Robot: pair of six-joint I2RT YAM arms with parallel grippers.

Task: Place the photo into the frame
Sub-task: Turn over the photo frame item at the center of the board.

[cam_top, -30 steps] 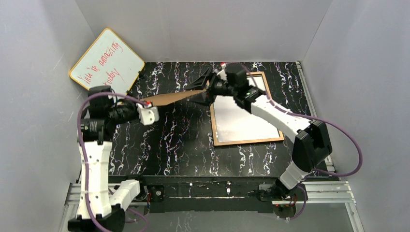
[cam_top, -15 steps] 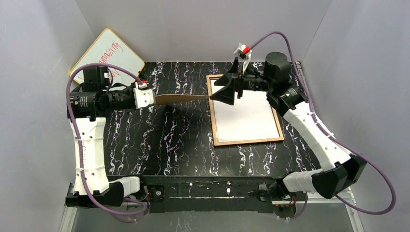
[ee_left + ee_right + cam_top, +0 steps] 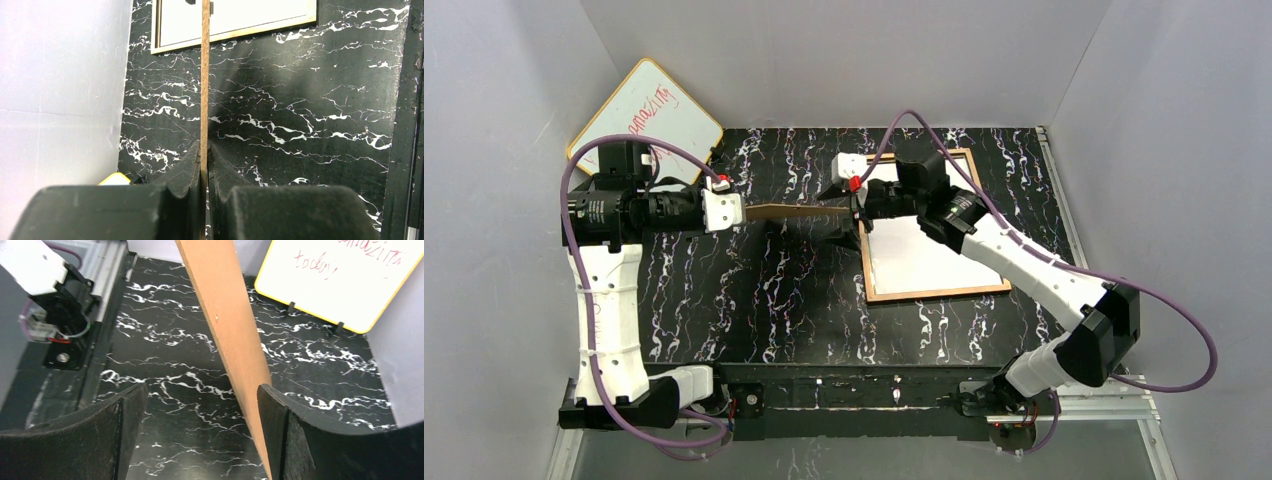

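The table (image 3: 774,300) is black with white veins, closed in by plain grey walls (image 3: 844,60) on the left, far and right sides. A metal rail (image 3: 874,395) runs along its near edge.

A whiteboard (image 3: 646,120) with red writing leans at the far left corner. The frame (image 3: 934,293) lies flat on the right half, wood side up, reaching almost to the far edge. A white sheet fills it, seemingly the photo (image 3: 924,255) face down.

A brown panel (image 3: 794,209) stands on edge across the far middle, reaching from the left side to the frame's left edge. The left gripper (image 3: 204,150) is clamped on its left end. The right gripper (image 3: 200,387), hovering at the frame's far left corner, is spread wide. The panel's other end passes between its fingers, close to one, unpinched.
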